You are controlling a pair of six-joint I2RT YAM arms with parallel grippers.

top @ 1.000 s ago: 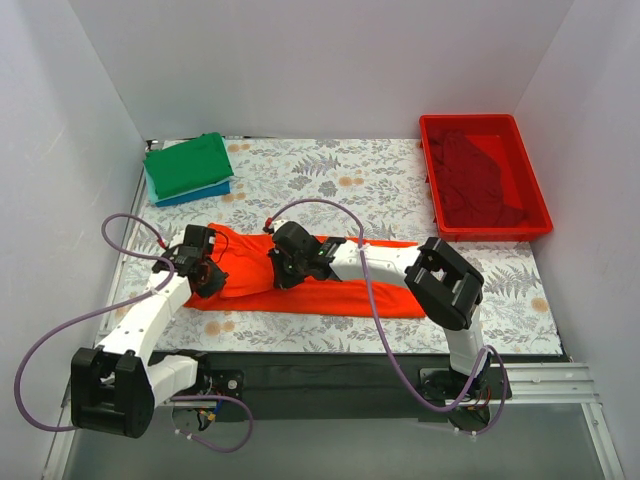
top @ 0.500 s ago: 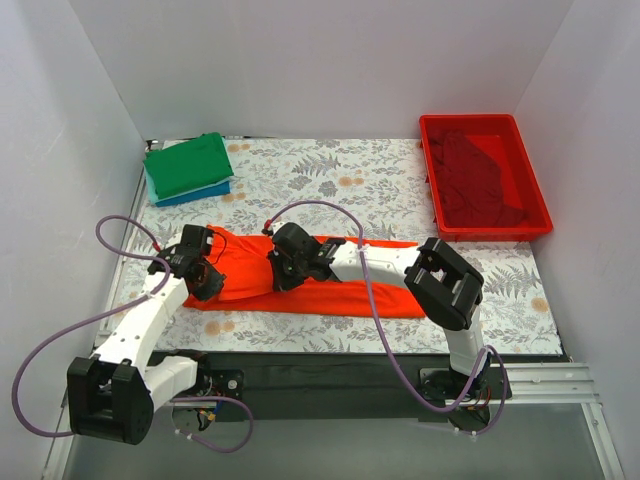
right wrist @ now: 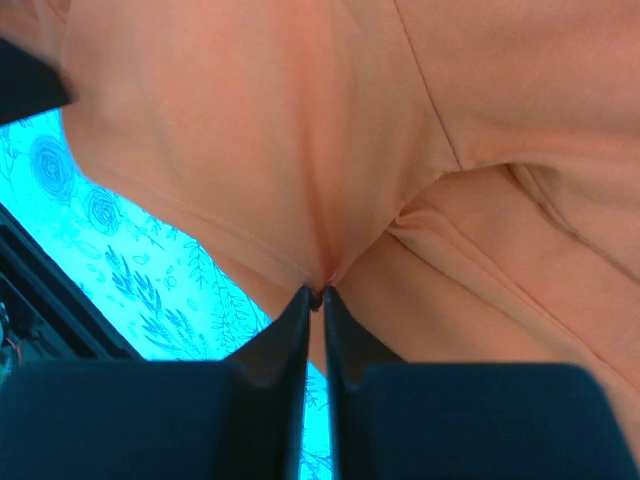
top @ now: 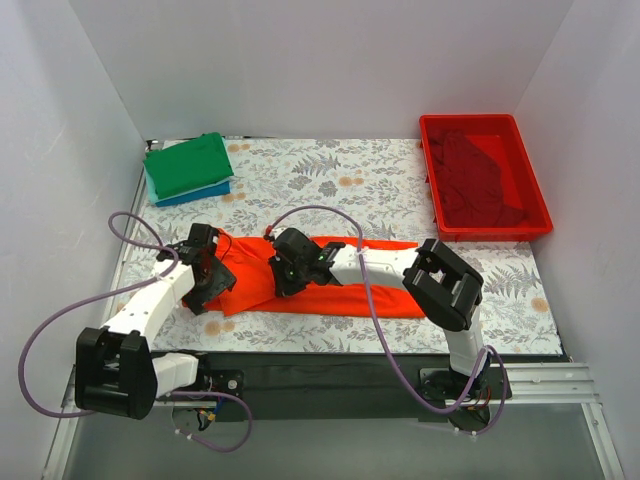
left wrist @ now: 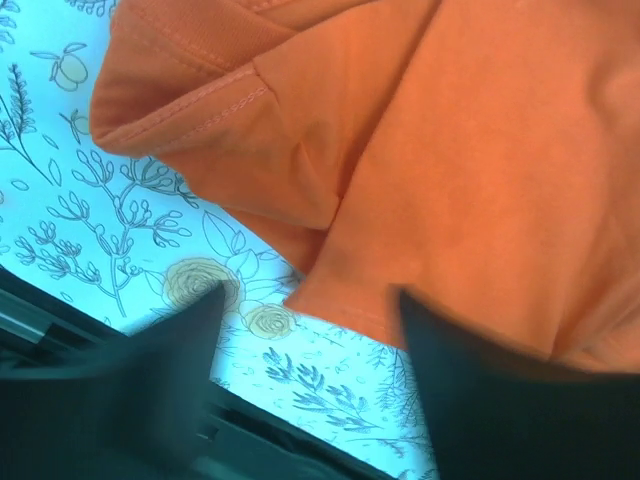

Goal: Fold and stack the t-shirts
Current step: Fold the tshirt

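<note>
Cloth of the orange-red t-shirt [right wrist: 250, 150] is pinched in the clenched right tool [right wrist: 315, 297]; the left tool [left wrist: 310, 300] (spread wide, released) hovers over its hem.

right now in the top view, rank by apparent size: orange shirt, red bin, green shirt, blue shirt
1-2. orange-red t-shirt and red bin: too alike to rank
3. green t-shirt
4. blue t-shirt, only an edge showing

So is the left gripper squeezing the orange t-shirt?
No, the left gripper has its fingers spread wide, clamping nothing, just above the edge of the orange t-shirt.
</note>
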